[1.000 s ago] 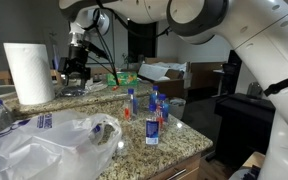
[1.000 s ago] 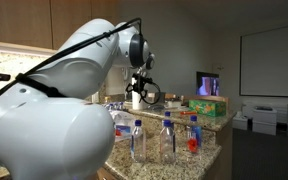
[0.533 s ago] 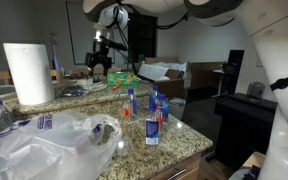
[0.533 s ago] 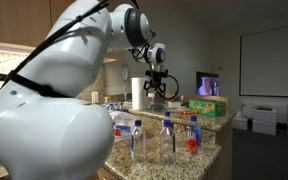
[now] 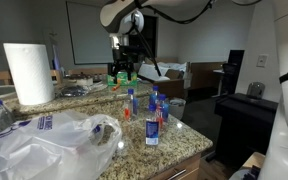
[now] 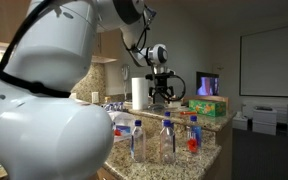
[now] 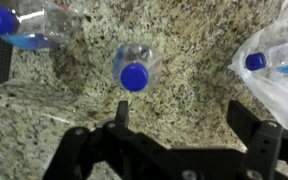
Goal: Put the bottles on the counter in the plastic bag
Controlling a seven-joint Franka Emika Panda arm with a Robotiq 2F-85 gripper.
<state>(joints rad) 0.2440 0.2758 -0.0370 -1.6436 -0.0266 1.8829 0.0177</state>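
Open-jawed and empty, the gripper (image 5: 122, 70) hangs above the far side of the granite counter (image 5: 179, 140), looking down on one upright blue-capped bottle (image 7: 134, 70). The small clear bottles (image 5: 152, 112), about four in a cluster right of the one plastic bag (image 5: 44, 150), look light, smooth and easily toppled. I would pinch a body just below its cap.
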